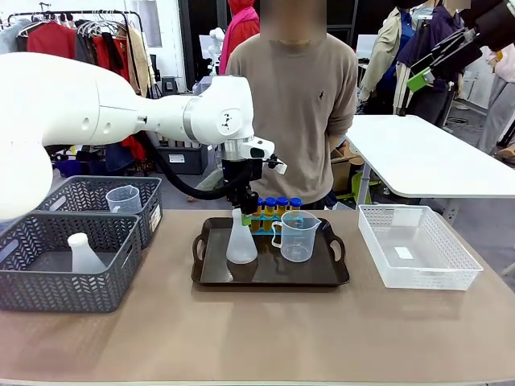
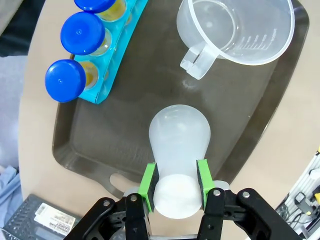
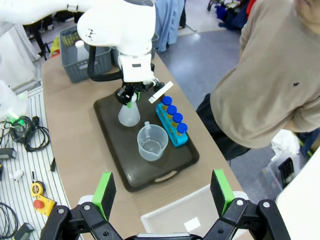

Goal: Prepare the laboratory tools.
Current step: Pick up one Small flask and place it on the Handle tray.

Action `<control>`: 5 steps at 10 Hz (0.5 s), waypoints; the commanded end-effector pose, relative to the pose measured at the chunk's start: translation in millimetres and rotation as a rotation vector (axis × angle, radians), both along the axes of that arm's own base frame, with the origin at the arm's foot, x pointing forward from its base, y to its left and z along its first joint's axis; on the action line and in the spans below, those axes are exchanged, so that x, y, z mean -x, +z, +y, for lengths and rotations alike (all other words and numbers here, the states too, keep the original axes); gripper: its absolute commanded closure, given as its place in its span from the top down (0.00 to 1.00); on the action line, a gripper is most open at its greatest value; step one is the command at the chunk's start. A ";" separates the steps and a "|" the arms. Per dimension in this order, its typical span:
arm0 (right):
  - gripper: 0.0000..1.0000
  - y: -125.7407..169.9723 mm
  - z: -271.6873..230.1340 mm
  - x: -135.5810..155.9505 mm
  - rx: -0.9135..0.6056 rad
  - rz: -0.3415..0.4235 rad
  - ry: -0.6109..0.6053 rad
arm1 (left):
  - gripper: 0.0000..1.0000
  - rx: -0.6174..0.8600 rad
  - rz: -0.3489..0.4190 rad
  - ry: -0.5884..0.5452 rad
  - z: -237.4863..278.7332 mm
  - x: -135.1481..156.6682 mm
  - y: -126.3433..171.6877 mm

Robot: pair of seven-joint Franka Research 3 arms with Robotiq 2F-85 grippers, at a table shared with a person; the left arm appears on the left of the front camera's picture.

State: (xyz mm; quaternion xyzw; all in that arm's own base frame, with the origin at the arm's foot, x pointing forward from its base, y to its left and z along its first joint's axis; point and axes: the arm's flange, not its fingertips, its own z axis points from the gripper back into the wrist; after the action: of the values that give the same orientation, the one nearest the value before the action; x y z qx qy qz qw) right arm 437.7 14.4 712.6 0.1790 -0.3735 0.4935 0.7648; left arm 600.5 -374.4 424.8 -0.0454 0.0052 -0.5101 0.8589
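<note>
Front view, left gripper: the left gripper [image 1: 241, 211] points down over the dark tray [image 1: 209, 277], its jaws part closed on the neck of the white conical flask [image 1: 241, 243], which stands on the tray's left half.
Front view, beaker: the clear measuring beaker [image 1: 296, 236] stands just right of the flask, handle toward it, apart from it.
Front view, tubes: the blue-capped tubes [image 1: 276, 206] stand in the blue rack [image 1: 265, 224] at the tray's far edge.
Front view, room: bare table lies in front of the tray, with narrow gaps to the grey mesh baskets [image 1: 64, 265] on the left and the white lattice basket [image 1: 414, 245] on the right.
Front view, person: a person [image 1: 294, 112] stands just beyond the far edge.
Front view, right gripper: the right gripper [image 1: 426, 68] hangs high at upper right, its jaw state hard to judge here.

Left wrist view, grip: green pads [image 2: 147, 181] press both sides of the flask's neck; its body sits near the tray's handle edge.
Left wrist view, writing: raised graduation marks run down the beaker's wall, too faint to read; a printed label [image 2: 50, 216] at lower left is unreadable.
Left wrist view, edges: the rack lies along one tray rim, the beaker near the opposite corner, with open tray floor between.

Right wrist view, jaws: the right gripper [image 3: 164, 192] has its fingers spread wide with nothing between them, high above the table.
Right wrist view, layout: the flask, beaker and rack with four tubes share the tray; the lattice basket sits beside the tray's near end.
</note>
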 end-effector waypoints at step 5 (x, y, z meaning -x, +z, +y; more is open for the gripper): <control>1.00 1.5 0.5 0.1 -0.008 -0.005 0.007 | 0.26 -0.003 -0.008 -0.045 -4.5 -0.4 2.4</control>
State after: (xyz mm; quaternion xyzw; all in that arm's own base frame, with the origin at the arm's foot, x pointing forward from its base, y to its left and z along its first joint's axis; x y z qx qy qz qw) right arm 437.7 14.4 712.6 0.1790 -0.3735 0.4935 0.7648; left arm 599.0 -377.6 422.7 -0.0455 0.0064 -0.5175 0.8544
